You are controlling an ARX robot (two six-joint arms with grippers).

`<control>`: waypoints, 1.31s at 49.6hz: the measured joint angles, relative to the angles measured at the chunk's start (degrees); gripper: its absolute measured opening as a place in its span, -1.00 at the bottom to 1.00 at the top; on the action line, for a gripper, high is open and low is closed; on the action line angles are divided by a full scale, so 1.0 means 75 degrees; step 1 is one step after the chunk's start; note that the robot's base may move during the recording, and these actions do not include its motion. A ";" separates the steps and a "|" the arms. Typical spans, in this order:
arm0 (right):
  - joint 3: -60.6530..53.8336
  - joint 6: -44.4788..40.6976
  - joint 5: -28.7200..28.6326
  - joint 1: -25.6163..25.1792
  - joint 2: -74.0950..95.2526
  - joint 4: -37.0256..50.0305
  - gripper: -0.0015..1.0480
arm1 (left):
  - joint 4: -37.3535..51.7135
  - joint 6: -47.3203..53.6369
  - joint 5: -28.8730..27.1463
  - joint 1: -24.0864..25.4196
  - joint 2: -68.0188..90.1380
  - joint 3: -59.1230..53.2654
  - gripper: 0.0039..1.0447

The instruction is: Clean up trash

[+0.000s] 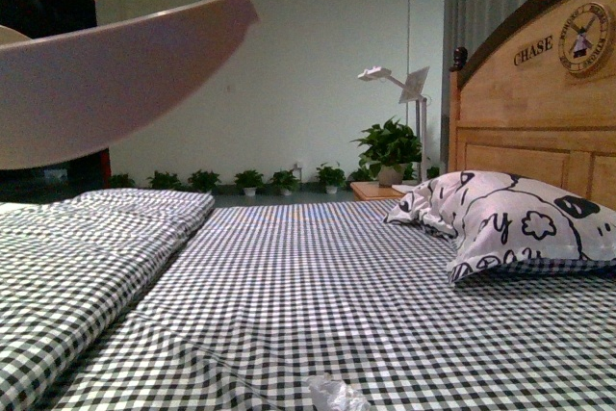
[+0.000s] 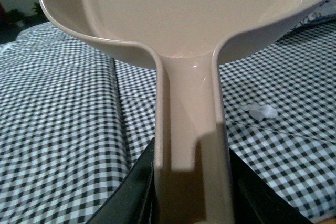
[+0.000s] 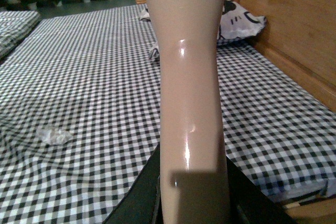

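The trash, a small crumpled white paper wad (image 1: 335, 394), lies on the checked bed sheet at the near edge of the front view; the same wad (image 2: 262, 111) shows in the left wrist view and the wad (image 3: 53, 135) in the right wrist view. My left gripper (image 2: 191, 198) is shut on the handle of the beige dustpan (image 2: 189, 14), whose pan (image 1: 106, 74) hangs raised at the upper left of the front view. My right gripper (image 3: 191, 198) is shut on the beige brush handle (image 3: 189, 77); its bristles are out of view. Both tools are held above the sheet, apart from the wad.
A black-and-white patterned pillow (image 1: 510, 218) lies at the right by the wooden headboard (image 1: 539, 113). A folded checked quilt (image 1: 87, 247) covers the left side of the bed. The bed's wooden side edge (image 3: 315, 208) shows near my right gripper. Potted plants (image 1: 390, 151) line the far wall.
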 joint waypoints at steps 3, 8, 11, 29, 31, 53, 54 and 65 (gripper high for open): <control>0.0000 0.0006 0.0134 -0.0017 -0.0020 0.0000 -0.63 | 0.0000 0.0006 0.0070 -0.0023 0.0052 0.0000 -0.47; 0.0000 0.0006 0.0134 -0.0020 -0.0020 0.0000 -0.63 | 0.0000 0.0017 0.0122 -0.0032 0.0070 0.0000 -0.47; 0.0000 0.0006 0.0117 -0.0020 -0.0020 0.0000 -0.63 | -0.0003 0.0015 0.0073 -0.0032 0.0067 0.0000 -0.47; 0.0000 0.0006 0.0093 -0.0020 -0.0020 0.0000 -0.63 | -0.2334 0.0743 0.0933 0.0694 0.1545 0.1343 -0.48; 0.0000 0.0006 0.0099 -0.0020 -0.0020 0.0000 -0.63 | -0.2256 0.1134 0.1239 0.0883 0.1716 0.1443 -0.48; 0.0000 0.0006 0.0096 -0.0020 -0.0020 0.0000 -0.63 | -0.2498 0.5085 0.2949 0.1897 0.4109 0.2157 -0.48; 0.0000 0.0006 0.0099 -0.0020 -0.0020 0.0000 -0.63 | -0.2532 0.5231 0.2987 0.1868 0.4220 0.2194 -0.48; 0.0000 0.0006 0.0096 -0.0020 -0.0020 0.0000 -0.63 | -0.3077 0.6149 0.2871 0.1594 0.5050 0.2407 -0.48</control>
